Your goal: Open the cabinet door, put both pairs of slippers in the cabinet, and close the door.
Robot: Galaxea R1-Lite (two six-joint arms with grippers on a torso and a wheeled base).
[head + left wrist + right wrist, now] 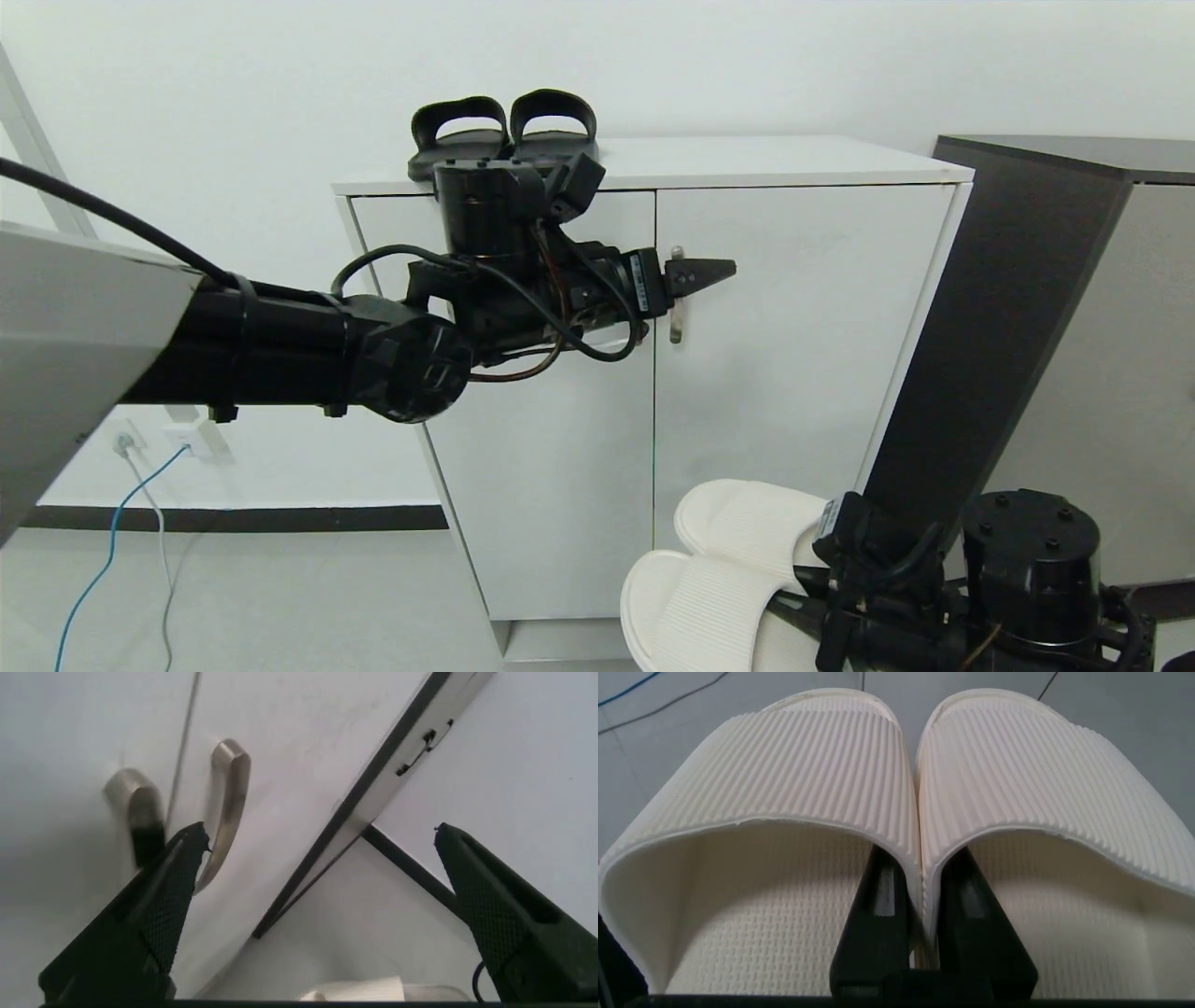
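White cabinet (pixel 794 373) against the wall, both doors (pixel 551 420) shut, a thin seam down between them. Two metal handles (pixel 227 793) high up, one on either side of that seam. On the cabinet's top, at its left end by the front edge, black slippers (pixel 504 126) side by side, open ends facing out from the wall.

Out in front of the doors at handle height, left gripper (pixel 719 271), fingers (pixel 154 905) spread wide with nothing between them. From the left wrist view, one fingertip just beside the lower end of a handle; touching or apart, cannot tell. Other fingertip seen against the wall beyond the cabinet's edge.

Low down before the right door, near the cabinet's foot, right gripper (pixel 921 873) pressed together on white slippers (pixel 695 602). One finger inside each slipper, pinching the two adjoining side walls between them. Pair held side by side, ribbed uppers on top, toes pointing away from the gripper and to the left.

Just right of the white cabinet, dark grey cupboard (pixel 1027 327). On the floor far to the left, blue cable (pixel 103 551) running up toward a wall socket (pixel 198 439).
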